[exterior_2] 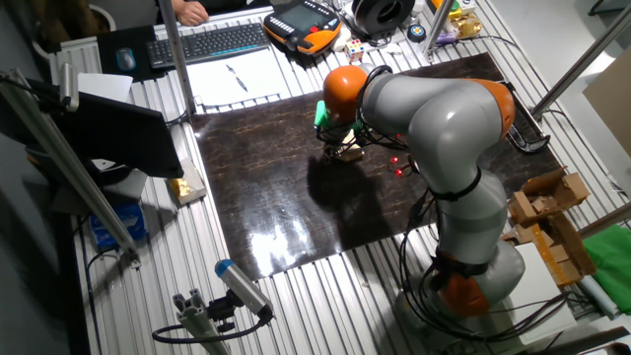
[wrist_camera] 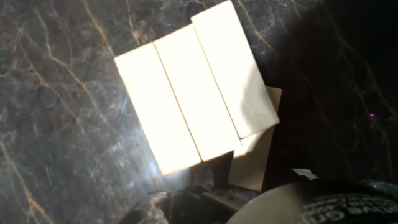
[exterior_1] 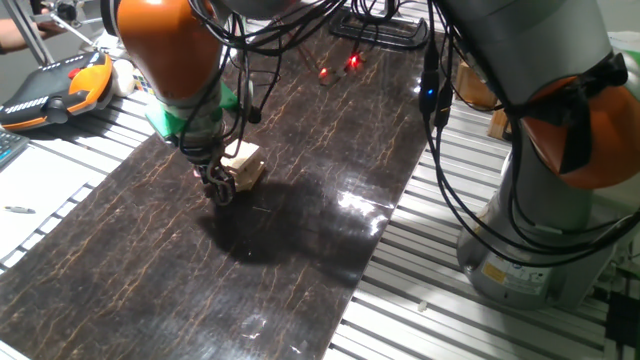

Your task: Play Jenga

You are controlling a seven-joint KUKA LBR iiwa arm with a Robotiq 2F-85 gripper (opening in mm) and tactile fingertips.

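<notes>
The Jenga stack (exterior_1: pixel 246 164) is a low pile of pale wooden blocks on the dark marbled mat (exterior_1: pixel 300 250). In the hand view its top layer (wrist_camera: pixel 193 87) is three blocks side by side, and a lower block (wrist_camera: pixel 256 152) sticks out askew at the lower right. My gripper (exterior_1: pixel 219 189) is down at mat level against the stack's near left side. It also shows in the other fixed view (exterior_2: pixel 341 151), with the stack (exterior_2: pixel 352 153) partly hidden by the arm. Only blurred finger parts (wrist_camera: pixel 336 202) show at the bottom of the hand view, so their spacing is unclear.
My arm's base (exterior_1: pixel 545 230) with hanging cables stands at the mat's right. An orange teach pendant (exterior_1: pixel 55 90) lies at the back left. A keyboard (exterior_2: pixel 207 41) and wooden blocks (exterior_2: pixel 547 212) sit off the mat.
</notes>
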